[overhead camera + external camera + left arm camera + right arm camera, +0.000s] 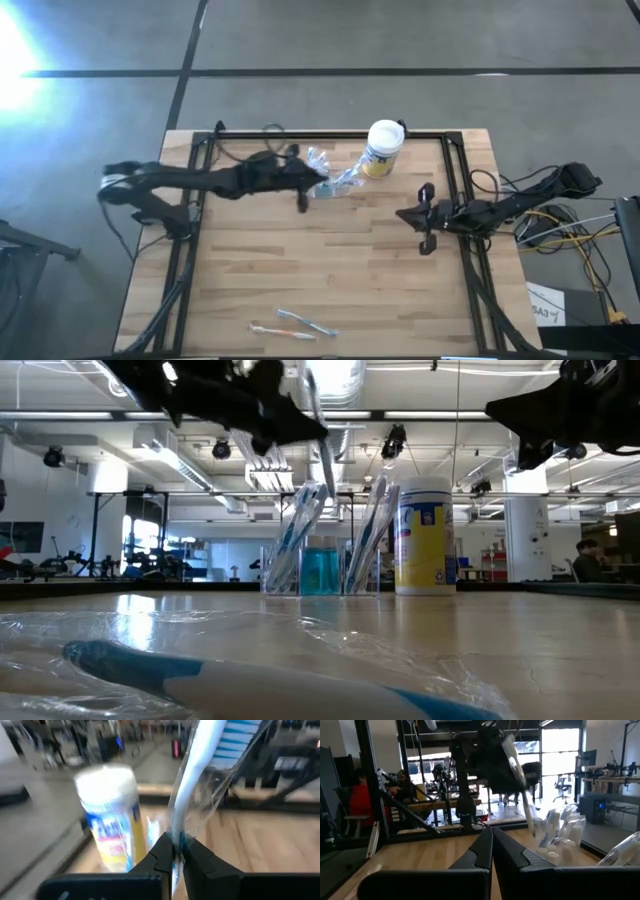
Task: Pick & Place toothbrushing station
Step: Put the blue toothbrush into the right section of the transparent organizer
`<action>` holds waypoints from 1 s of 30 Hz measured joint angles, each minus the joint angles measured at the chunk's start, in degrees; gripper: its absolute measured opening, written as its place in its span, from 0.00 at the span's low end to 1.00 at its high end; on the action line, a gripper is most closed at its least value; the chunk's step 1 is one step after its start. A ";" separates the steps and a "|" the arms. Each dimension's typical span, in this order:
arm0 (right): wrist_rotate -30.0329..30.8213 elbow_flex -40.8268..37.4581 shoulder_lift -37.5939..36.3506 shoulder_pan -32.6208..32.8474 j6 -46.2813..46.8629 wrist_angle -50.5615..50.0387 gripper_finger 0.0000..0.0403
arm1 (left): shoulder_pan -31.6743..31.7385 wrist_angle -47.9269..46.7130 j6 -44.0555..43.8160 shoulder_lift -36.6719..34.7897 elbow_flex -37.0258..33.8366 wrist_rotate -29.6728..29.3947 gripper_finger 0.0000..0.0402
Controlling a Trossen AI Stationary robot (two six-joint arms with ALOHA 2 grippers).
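The left pincer (173, 855) is closed on a wrapped toothbrush (200, 775), gripping its white handle low down so that the blue-striped head stands up past the fingers. In the overhead picture this pincer (318, 183) sits just above centre, right over the clear holder (335, 185), which stands on the tabletop (330, 260) just beside the white canister (382, 148), to its lower left. From table height the holder (322, 572) already carries several wrapped brushes leaning in it around a blue insert, so part of the filling looks done; the brush in hand hangs just above it and is not yet in.

Two more wrapped brushes (295, 324) lie near the bottom edge of the overhead picture (likely the work left).

The right pincer (422, 222) waits at centre right, well apart, its fingers shut on nothing.

Room is tight only at the holder: the canister crowds its right side, and the black frame rail (330, 133) runs along the top behind it. The middle and lower tabletop offer broad free passage toward the remaining brushes.
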 joint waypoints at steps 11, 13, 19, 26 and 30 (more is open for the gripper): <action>-0.07 0.02 2.57 0.47 2.44 0.92 0.02 | 4.24 0.56 -2.22 15.67 9.60 0.81 0.05; 0.03 0.02 2.64 0.47 2.05 1.71 0.02 | 4.74 1.16 -2.61 17.28 10.68 0.92 0.05; 0.09 0.02 2.57 0.44 1.15 2.23 0.02 | 5.51 0.39 -2.92 22.10 12.60 0.62 0.05; 0.13 0.02 2.54 0.44 -1.51 4.37 0.02 | 6.15 1.19 -2.53 25.39 14.26 -1.17 0.05; 0.27 0.02 2.46 0.44 -2.41 4.71 0.02 | 6.24 0.27 -2.20 25.56 14.24 -1.94 0.05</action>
